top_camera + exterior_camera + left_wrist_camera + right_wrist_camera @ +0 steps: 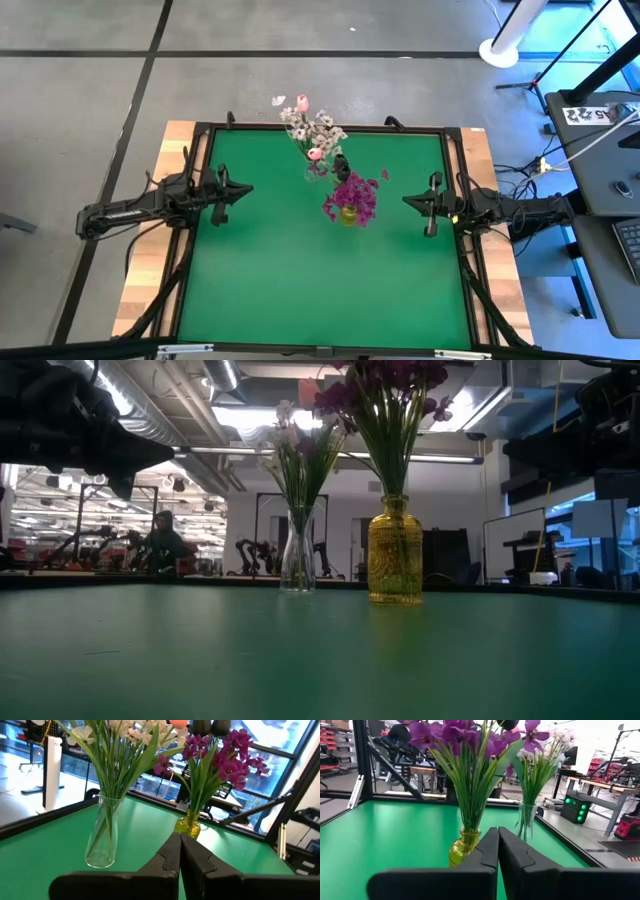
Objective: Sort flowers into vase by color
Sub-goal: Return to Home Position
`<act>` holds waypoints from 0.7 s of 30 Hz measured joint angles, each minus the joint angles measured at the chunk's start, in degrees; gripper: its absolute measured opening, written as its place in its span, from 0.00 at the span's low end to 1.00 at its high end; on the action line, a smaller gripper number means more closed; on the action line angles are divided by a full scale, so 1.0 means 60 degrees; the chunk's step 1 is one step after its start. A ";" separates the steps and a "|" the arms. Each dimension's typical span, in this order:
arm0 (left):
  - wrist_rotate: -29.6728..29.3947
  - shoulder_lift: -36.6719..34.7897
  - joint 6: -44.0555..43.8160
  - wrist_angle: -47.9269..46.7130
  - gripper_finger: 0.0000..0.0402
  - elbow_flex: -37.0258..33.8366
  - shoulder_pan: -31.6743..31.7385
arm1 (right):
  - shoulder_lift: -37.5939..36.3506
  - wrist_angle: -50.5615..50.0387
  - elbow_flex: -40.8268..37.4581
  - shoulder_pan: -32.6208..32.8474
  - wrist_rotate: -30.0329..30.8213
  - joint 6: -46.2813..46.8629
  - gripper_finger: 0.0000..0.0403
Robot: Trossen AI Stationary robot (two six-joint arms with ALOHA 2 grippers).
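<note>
A clear glass vase stands on its base near the table's far edge, holding white blossom sprays and pale pink buds. A yellow glass vase stands nearer the middle, holding magenta-purple clusters. Both vases show upright in the low view. My left gripper hovers by the table's left edge, fingers shut, facing the vases. My right gripper hovers by the right edge, fingers shut, facing the yellow vase.
The green mat has a dark raised frame around it. The near half of the mat lies empty. Beyond the far edge, a person sits in the room, with desks and equipment behind.
</note>
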 joint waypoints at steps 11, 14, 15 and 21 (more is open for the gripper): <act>-0.0068 0.0000 -0.0556 -0.0007 0.00 0.0000 0.0000 | 0.0226 -0.0025 -0.0007 -0.0004 -0.0003 -0.0211 0.05; -0.0071 0.0000 -0.0558 -0.0008 0.00 0.0000 0.0003 | 0.0226 -0.0016 -0.0007 -0.0004 -0.0003 -0.0211 0.05; -0.0071 0.0000 -0.0558 -0.0008 0.00 0.0000 0.0000 | 0.0226 -0.0003 -0.0007 -0.0004 -0.0003 -0.0211 0.05; -0.0071 0.0000 -0.0556 -0.0008 0.00 0.0000 0.0000 | 0.0226 -0.0003 -0.0011 -0.0004 -0.0003 -0.0211 0.05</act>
